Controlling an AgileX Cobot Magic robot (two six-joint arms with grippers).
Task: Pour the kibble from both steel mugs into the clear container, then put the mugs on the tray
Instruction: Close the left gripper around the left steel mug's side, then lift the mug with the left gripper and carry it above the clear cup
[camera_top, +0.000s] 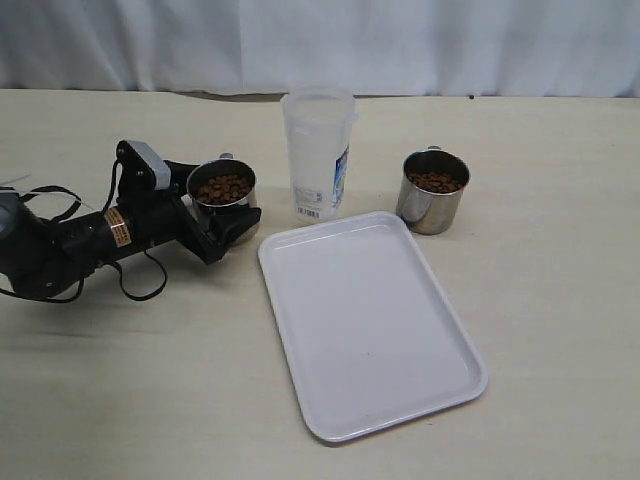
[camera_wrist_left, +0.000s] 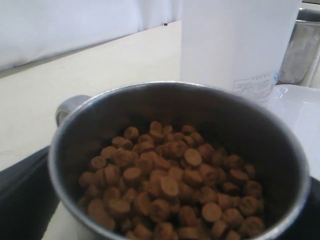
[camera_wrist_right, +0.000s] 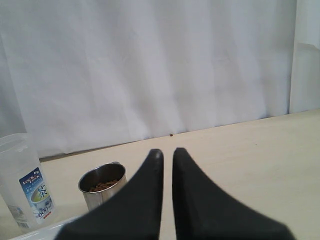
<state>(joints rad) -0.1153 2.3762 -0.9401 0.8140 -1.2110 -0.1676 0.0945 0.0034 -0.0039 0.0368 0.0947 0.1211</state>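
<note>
One steel mug (camera_top: 222, 192) full of kibble (camera_top: 222, 187) stands left of the clear container (camera_top: 317, 150). My left gripper (camera_top: 222, 207) is open around this mug, one finger on each side; the mug rests on the table. The left wrist view looks down into the mug (camera_wrist_left: 175, 100) at brown kibble (camera_wrist_left: 170, 185), with a dark finger (camera_wrist_left: 22, 200) beside the wall. The second steel mug (camera_top: 432, 195), partly filled, stands right of the container. The white tray (camera_top: 370, 320) lies in front. My right gripper (camera_wrist_right: 167, 152) is shut and empty, far from the second mug (camera_wrist_right: 102, 187).
A white curtain (camera_top: 320, 40) closes off the back of the beige table (camera_top: 560, 250). Black cables (camera_top: 60, 200) trail from the left arm near the table's left side. The right arm is outside the exterior view.
</note>
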